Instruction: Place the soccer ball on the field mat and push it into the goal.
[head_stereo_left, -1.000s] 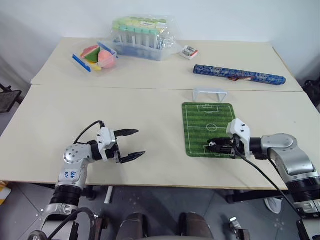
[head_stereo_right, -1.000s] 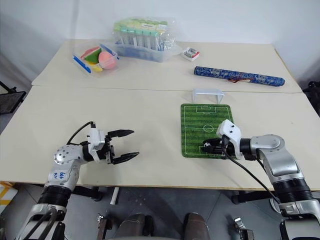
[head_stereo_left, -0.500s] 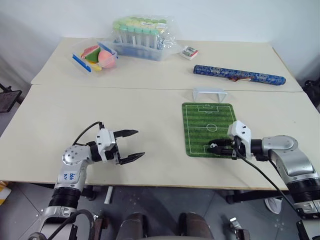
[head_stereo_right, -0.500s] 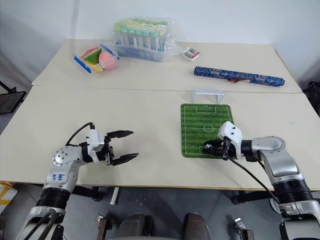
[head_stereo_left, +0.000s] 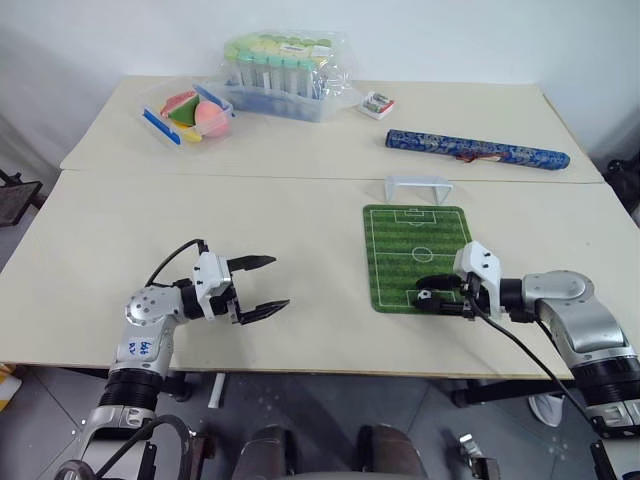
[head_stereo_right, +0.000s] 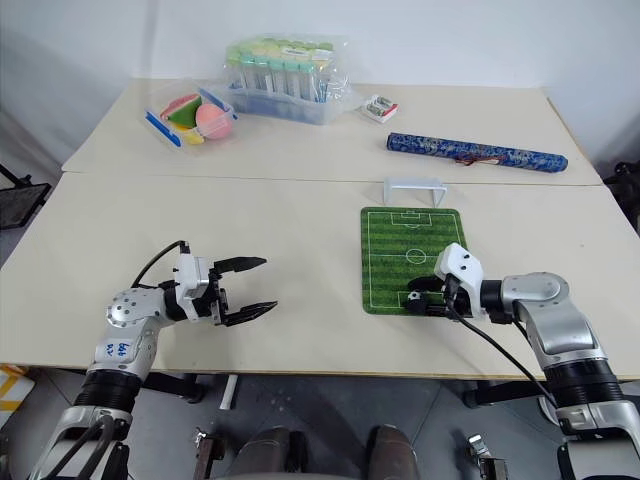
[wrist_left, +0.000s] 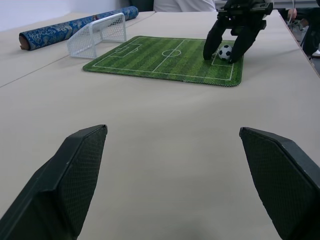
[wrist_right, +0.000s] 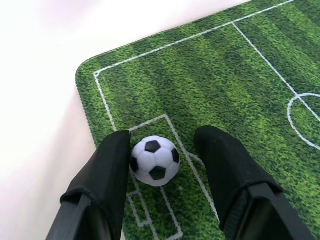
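Observation:
The soccer ball (wrist_right: 154, 160) rests on the near end of the green field mat (head_stereo_left: 415, 245), inside the small box of white lines. My right gripper (head_stereo_left: 424, 293) is open and straddles the ball low over the mat. One finger (wrist_right: 116, 155) touches the ball, and a gap shows between the ball and the other finger. The white goal (head_stereo_left: 418, 186) stands just past the mat's far edge. My left gripper (head_stereo_left: 258, 286) hovers open and empty over the bare table, well left of the mat.
A long blue patterned roll (head_stereo_left: 478, 148) lies behind the goal. On the far table stand a clear box of tubes (head_stereo_left: 280, 70), a container of toy fruit (head_stereo_left: 190, 110) and a small box (head_stereo_left: 378, 104). A seam runs between the two tables.
The right gripper's fingers have spread apart and let go of the ball, which now sits on the mat. The left arm has not moved.

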